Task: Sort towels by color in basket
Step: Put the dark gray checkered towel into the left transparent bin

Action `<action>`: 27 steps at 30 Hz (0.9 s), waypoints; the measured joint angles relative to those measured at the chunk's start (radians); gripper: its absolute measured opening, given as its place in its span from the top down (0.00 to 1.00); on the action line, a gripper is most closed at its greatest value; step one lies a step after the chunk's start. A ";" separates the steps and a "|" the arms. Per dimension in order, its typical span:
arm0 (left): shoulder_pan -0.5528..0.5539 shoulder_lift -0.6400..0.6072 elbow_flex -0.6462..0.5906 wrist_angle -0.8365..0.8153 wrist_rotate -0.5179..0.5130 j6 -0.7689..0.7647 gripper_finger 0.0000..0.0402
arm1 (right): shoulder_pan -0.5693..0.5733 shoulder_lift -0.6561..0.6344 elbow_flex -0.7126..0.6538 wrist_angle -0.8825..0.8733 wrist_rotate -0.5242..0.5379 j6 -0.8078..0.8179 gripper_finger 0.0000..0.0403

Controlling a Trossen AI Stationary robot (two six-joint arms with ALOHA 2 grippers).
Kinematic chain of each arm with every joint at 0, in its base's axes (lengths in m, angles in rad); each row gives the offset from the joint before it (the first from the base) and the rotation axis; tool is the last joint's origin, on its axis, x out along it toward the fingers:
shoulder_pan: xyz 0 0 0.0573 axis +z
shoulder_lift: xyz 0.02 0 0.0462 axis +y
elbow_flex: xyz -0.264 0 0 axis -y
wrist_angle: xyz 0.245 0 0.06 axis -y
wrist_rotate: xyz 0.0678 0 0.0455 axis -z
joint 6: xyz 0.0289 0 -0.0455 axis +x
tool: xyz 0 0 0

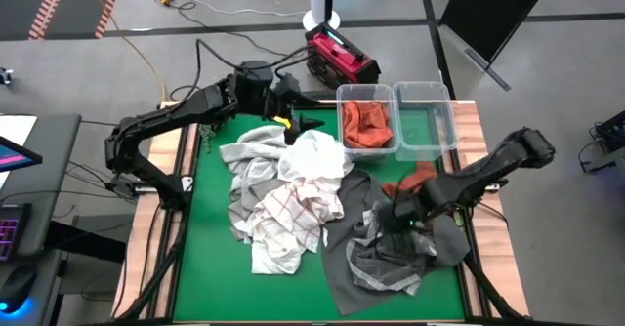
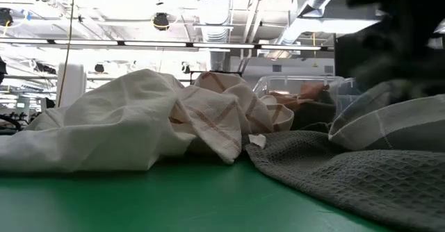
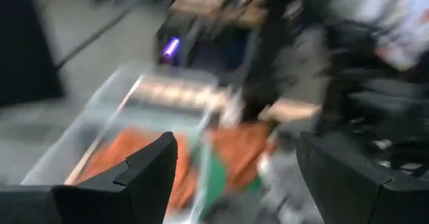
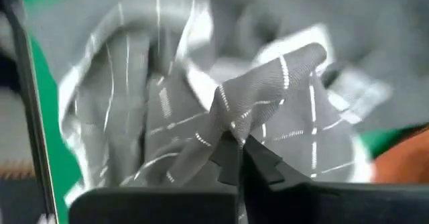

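High view showed one rust-orange towel already in the left bin, while the second bin sat empty and most towels remained piled on the green mat. The right gripper had clenched a fold of the grey checked towel among the dark cloths; the left gripper hung spread and empty near the bins.

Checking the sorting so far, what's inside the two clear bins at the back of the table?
The left bin holds a rust-orange towel. The right bin shows only green through its clear floor, no cloth. Whether anything lies beneath the orange towel cannot be seen.
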 joint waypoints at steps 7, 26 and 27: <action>-0.048 0.098 -0.071 0.356 0.115 -0.025 0.27 | -0.222 -0.164 0.128 0.038 0.219 -0.078 0.95; -0.051 0.002 -0.069 0.649 -0.114 0.012 0.27 | -0.677 -0.300 0.438 0.831 0.383 -0.712 0.95; -0.051 -0.011 -0.069 0.646 -0.126 0.038 0.27 | -0.704 -0.286 0.445 0.863 0.383 -0.732 0.95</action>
